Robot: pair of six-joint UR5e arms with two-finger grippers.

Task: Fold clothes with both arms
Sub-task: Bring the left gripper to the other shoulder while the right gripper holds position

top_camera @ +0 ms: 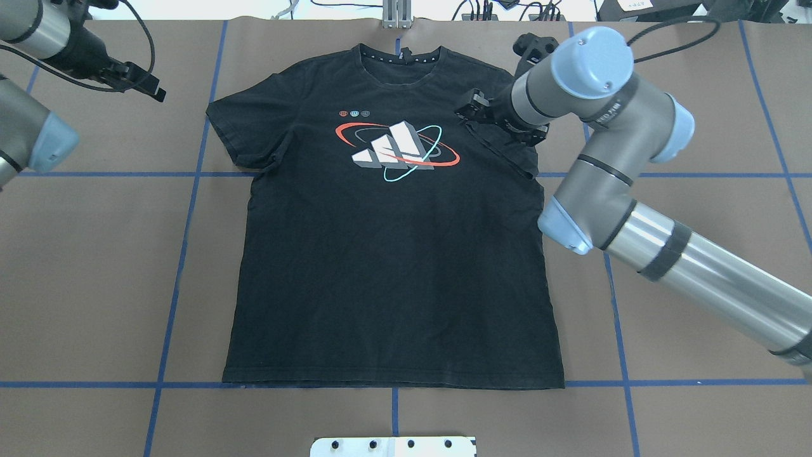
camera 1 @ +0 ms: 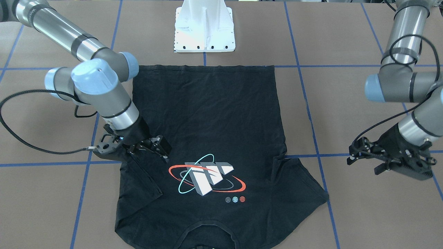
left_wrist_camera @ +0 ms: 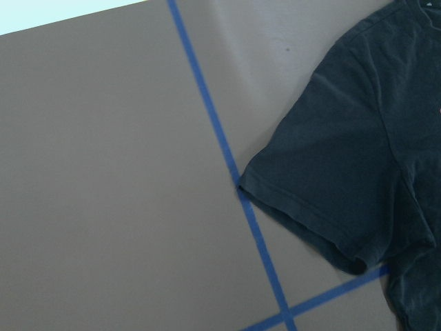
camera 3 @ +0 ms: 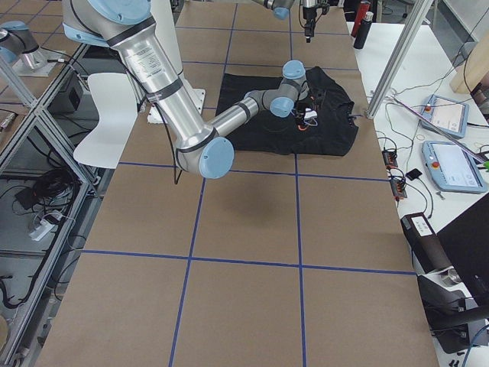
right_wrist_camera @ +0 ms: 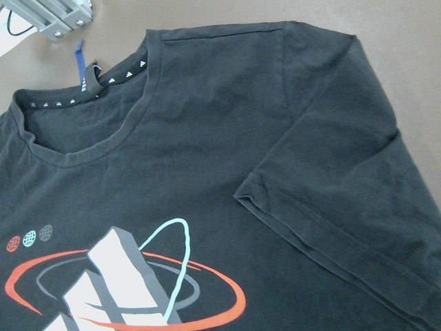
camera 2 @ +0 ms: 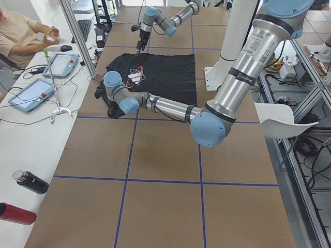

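The black T-shirt [top_camera: 393, 254] lies flat on the table with its logo [top_camera: 396, 146] up and its collar away from the robot's base. The sleeve [right_wrist_camera: 331, 207] on my right side lies turned in over the chest, with its hem near the logo [right_wrist_camera: 117, 289]. My right gripper [top_camera: 469, 114] hovers open just above that sleeve and holds nothing [camera 1: 150, 150]. My left gripper [top_camera: 143, 82] is open off the shirt, over bare table beyond the other sleeve [left_wrist_camera: 344, 158], which lies spread out flat. In the front-facing view the left gripper [camera 1: 367, 164] is well clear of the T-shirt [camera 1: 207, 114].
The white pedestal base [camera 1: 204, 31] stands at the shirt's bottom hem. Blue tape lines [top_camera: 184, 254] cross the brown table. A person [camera 2: 20, 36] sits at a side table with tablets [camera 2: 23, 95] and bottles [camera 2: 31, 182] beyond the shirt's collar end.
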